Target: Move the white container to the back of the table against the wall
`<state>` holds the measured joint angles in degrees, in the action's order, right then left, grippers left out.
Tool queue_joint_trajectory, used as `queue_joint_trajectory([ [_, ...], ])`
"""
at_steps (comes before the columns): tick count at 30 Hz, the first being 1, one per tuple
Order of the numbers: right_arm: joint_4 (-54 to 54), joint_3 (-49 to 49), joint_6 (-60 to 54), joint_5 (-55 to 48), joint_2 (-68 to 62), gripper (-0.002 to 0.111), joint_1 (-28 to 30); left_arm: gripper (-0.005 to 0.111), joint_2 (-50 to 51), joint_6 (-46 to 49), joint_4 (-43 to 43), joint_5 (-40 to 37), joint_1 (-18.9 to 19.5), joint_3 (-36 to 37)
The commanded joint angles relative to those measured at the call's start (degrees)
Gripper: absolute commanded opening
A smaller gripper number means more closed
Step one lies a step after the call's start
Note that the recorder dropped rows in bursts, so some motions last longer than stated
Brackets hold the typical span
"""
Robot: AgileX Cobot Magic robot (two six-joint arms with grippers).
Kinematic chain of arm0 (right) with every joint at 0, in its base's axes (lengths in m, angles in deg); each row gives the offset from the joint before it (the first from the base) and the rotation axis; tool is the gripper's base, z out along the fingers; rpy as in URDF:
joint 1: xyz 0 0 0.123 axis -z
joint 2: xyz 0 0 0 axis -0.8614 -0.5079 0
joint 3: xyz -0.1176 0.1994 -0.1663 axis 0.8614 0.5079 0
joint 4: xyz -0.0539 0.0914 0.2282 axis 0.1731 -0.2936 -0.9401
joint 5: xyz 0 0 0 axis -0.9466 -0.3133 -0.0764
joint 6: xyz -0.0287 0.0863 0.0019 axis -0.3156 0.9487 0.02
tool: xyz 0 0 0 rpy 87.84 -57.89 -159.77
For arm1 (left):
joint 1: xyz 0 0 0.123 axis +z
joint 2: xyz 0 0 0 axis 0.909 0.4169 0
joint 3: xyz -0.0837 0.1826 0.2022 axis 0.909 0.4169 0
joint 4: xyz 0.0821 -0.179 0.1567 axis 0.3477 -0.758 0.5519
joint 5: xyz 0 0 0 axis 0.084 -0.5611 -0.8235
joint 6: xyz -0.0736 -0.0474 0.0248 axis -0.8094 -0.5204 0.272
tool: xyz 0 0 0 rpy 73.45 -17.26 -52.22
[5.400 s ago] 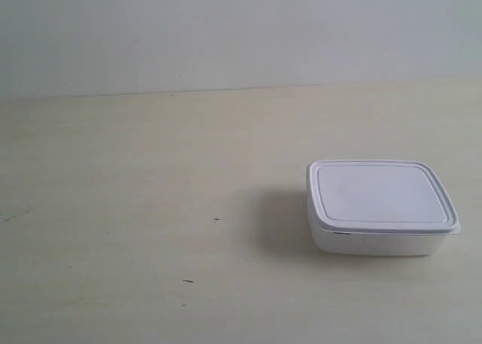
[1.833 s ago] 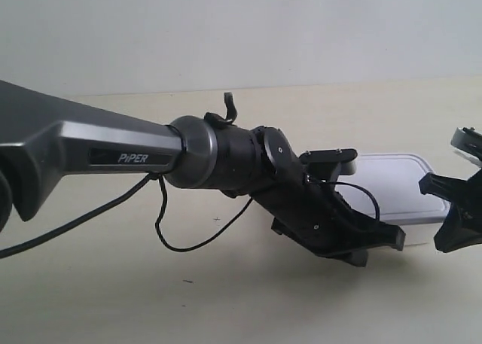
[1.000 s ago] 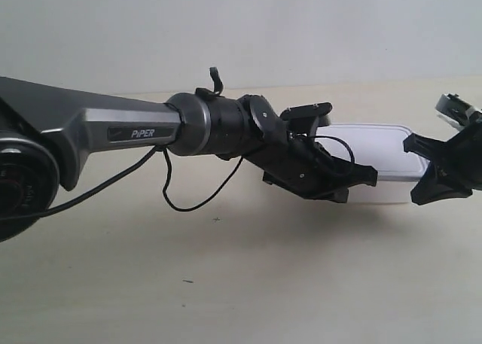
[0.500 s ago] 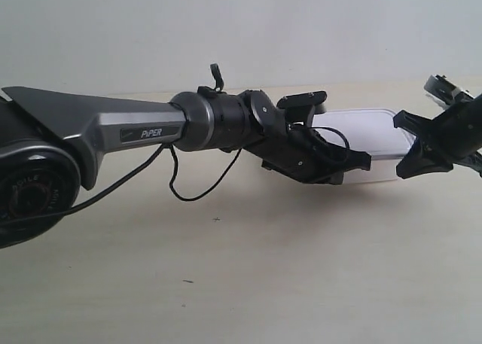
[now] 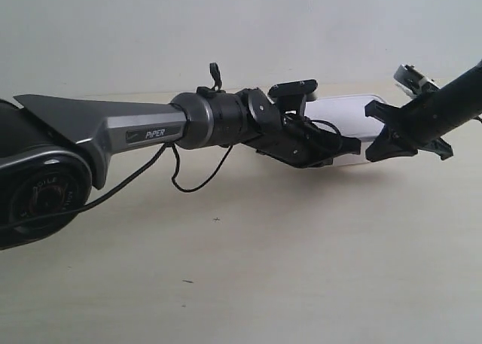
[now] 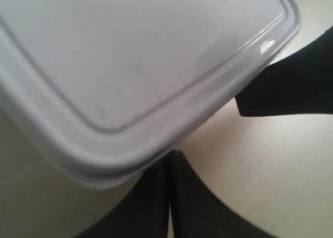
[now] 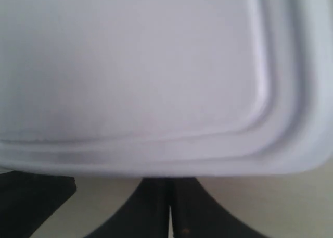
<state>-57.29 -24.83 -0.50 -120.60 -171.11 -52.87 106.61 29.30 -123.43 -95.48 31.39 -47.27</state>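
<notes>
The task looks mostly done, but not finished. In the exterior view the white container (image 5: 354,114) sits in the upper right of the frame, far back on the table (image 5: 263,269) and near the line where the wall (image 5: 226,28) begins. Whether it touches the wall yet, one cannot tell; prob. a short last push remains, then both arms must pull away.

The arm at the exterior view's left (image 5: 151,129) and the arm at the exterior view's right (image 5: 444,103) meet the box from its two sides, each w/ black fingers low at its near edge.

Left gripper (image 6: 170,162): the two fingers lie pressed together, only a thin seam btw. them, nothing held. The tips touch the container (image 6: 135,50) just under its rim, at a rounded corner.

Right gripper (image 7: 167,188): same, fingers closed on each other, empty, the tips against the long edge of the container (image 7: 145,66) below the lid. So it seems both pincers push the box, not grasp it.
</notes>
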Motion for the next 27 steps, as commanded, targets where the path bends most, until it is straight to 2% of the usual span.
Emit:
queue_joint_trajectory([
  [1, -0.73, -3.95, -0.07, 0.59, -2.05, 0.0, -2.67, 0.0, 0.08, -0.28, 0.92, 1.91, 1.08, -1.09],
  [11, -0.36, -11.91, 3.85, 1.96, -5.75, 0.0, -4.64, 0.0, 2.53, -1.49, 0.92, 3.27, 4.8, -7.17],
  [27, 1.9, -24.44, 9.34, 3.3, -12.16, 0.0, -6.99, 0.0, 3.43, -1.37, 1.06, 3.75, 5.35, -7.7],
])
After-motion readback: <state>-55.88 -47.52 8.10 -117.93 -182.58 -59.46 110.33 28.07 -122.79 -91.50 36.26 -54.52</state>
